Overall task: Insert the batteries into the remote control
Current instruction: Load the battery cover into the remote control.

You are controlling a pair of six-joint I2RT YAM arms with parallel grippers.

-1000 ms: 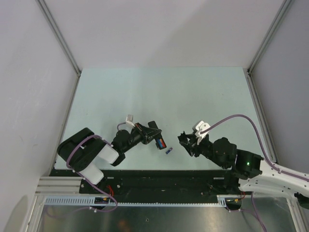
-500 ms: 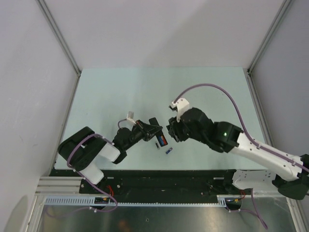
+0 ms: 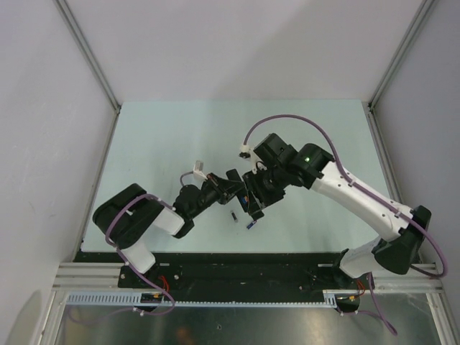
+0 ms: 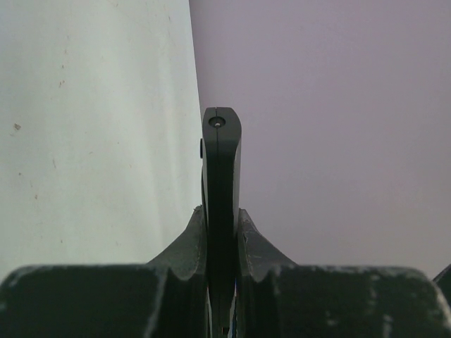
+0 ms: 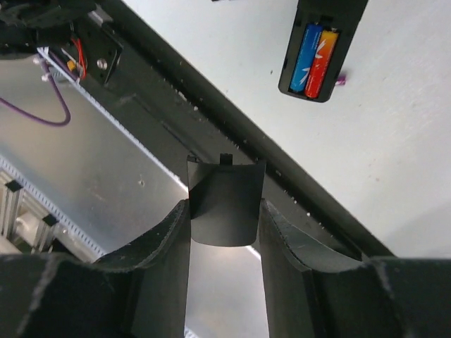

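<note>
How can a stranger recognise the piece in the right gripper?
Follow the white right arm to the right gripper; the black cover sits between its fingers. It is thin and curved, with a small tab on one edge, while the remote control shows a blue battery and an orange battery.

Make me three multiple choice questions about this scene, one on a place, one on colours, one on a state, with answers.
1. Where is the black cover plate? A) lying loose B) between the right end effector's fingers C) clipped back in place
2. Which colours are the two batteries in the remote control's open bay? A) both blue B) green, yellow C) blue, orange
3. How is the left end effector? A) wide open B) shut on the remote control C) shut on nothing
Answers: 1 B, its fingers pinch the plate; 2 C, one of each, side by side; 3 B, it clamps the slim black bar.
</note>
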